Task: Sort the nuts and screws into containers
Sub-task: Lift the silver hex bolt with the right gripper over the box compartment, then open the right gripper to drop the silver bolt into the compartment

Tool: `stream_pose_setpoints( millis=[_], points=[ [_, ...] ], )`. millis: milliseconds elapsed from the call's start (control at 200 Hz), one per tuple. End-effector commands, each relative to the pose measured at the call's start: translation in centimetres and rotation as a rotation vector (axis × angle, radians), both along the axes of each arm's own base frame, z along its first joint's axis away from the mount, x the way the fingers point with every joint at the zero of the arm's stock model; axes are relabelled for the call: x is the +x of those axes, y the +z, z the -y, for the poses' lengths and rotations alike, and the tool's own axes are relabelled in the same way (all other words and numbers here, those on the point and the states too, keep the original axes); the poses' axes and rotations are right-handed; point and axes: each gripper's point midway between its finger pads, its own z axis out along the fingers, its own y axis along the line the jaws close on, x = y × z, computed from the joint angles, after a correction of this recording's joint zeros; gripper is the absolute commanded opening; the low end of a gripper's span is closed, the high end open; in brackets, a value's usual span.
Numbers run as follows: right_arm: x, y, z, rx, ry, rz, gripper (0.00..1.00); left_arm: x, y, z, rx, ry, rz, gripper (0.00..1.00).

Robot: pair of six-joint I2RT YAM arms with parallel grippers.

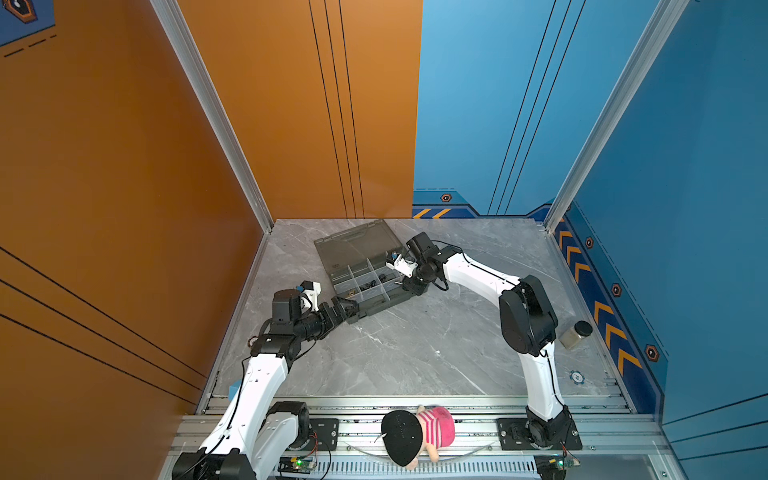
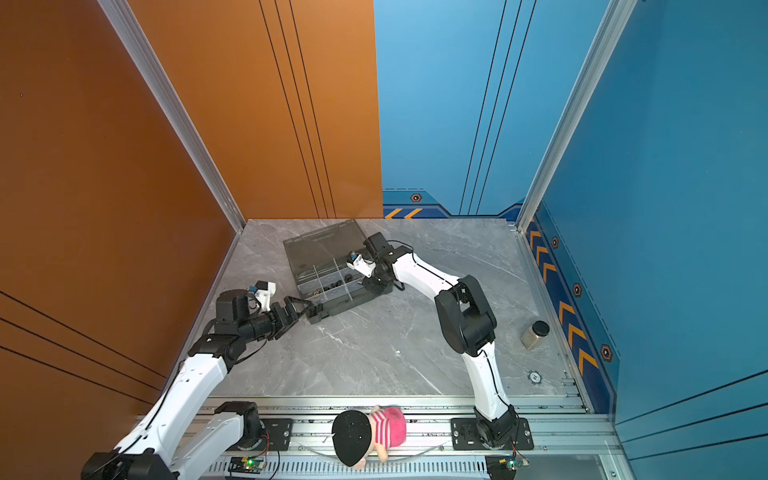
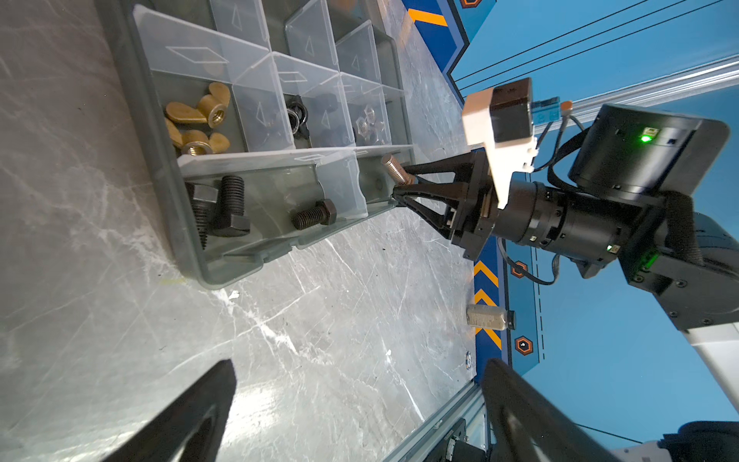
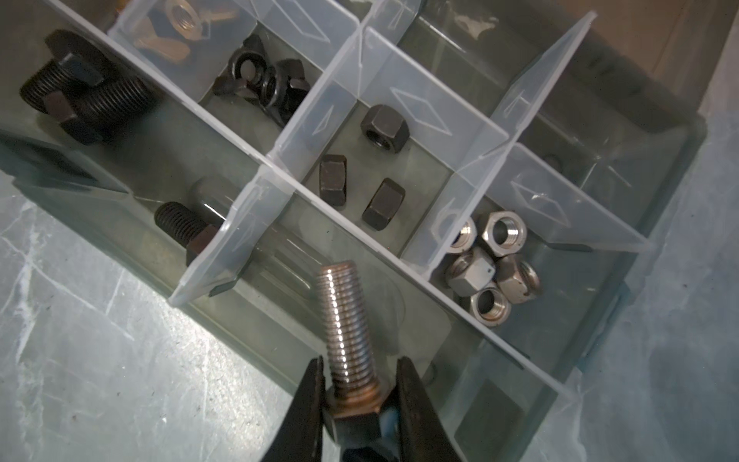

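Note:
The smoky grey organiser case [image 1: 353, 245] lies open at the back of the table, its cells the containers. My right gripper [image 4: 360, 362] is shut on the hex head of the long silver bolt [image 4: 346, 320], whose thread points into a front-row cell [image 4: 420, 340]. Black bolts [image 4: 80, 100] lie in the neighbouring front-row cell. Other cells hold brass wing nuts [image 3: 200, 116], black wing nuts [image 4: 264, 84], black hex nuts [image 4: 384, 128] and silver nuts [image 4: 488, 264]. My left gripper [image 1: 351, 309] stands open and holds nothing, close to the case's near left corner.
A glass jar with a black lid [image 1: 575, 334] lies near the right wall. A plush doll [image 1: 415, 432] rests on the front rail between the arm bases. The case's lid lies flat toward the back wall.

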Motion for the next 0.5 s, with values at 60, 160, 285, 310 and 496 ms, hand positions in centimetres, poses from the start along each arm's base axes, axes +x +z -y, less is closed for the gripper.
stream_pose_setpoints(
  millis=[60, 160, 285, 310, 496],
  points=[
    [0.98, 0.71, -0.33, -0.005, -0.017, 0.037, 0.06, -0.50, -0.39, -0.05, -0.013, -0.006, -0.014, 0.98],
    [0.97, 0.67, -0.42, -0.007, -0.018, 0.037, 0.09, -0.53, -0.38, -0.04, -0.013, -0.007, -0.012, 0.98],
    [0.92, 0.34, -0.37, -0.013, -0.021, 0.031, 0.13, -0.54, -0.30, -0.08, -0.013, -0.006, -0.009, 0.98],
    [0.86, 0.24, -0.33, -0.016, -0.021, 0.030, 0.13, -0.56, -0.29, -0.07, -0.014, -0.006, -0.010, 0.98],
    [0.93, 0.26, -0.31, -0.018, -0.024, 0.031, 0.15, -0.55, -0.21, -0.13, -0.015, -0.005, -0.007, 0.98]
  ],
)
